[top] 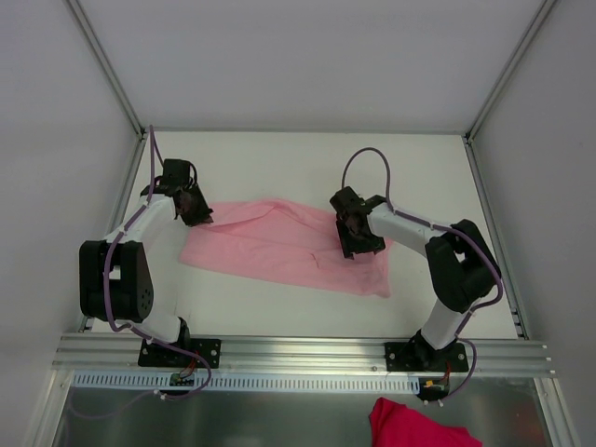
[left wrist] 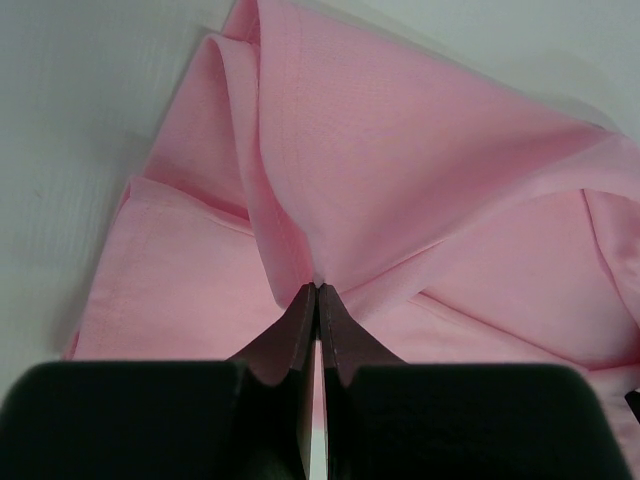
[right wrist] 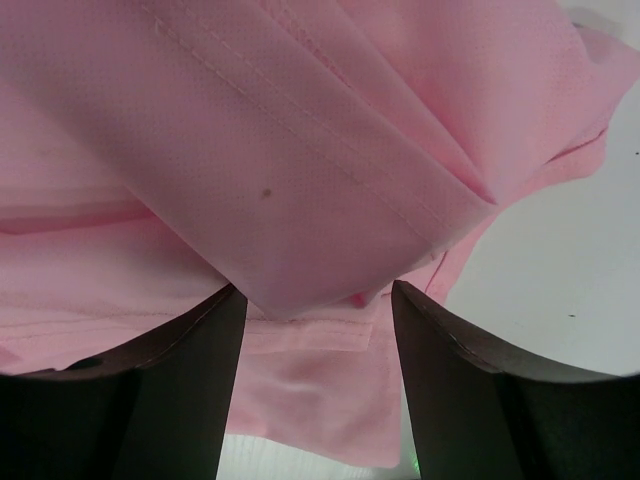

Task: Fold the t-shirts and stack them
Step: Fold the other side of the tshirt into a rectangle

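Pink shirt (top: 279, 250) lies crumpled in middle of table (top: 279, 168). Left gripper (left wrist: 317, 291): jaws pressed together, pinching shirt's left end (fabric bunches at tips). Right gripper (right wrist: 318, 293): jaws spread, fold between them.

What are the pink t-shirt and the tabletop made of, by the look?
Pink t-shirt: thin soft knit, maybe cotton or a blend, matte; fine dotted weave, stitched hems, limp folds.
White tabletop: hard smooth sheet, possibly laminate or plastic; flat, grainless, slight sheen.

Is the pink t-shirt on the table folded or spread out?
Partly folded: the t-shirt lies doubled over, layers overlapping unevenly, not flat.
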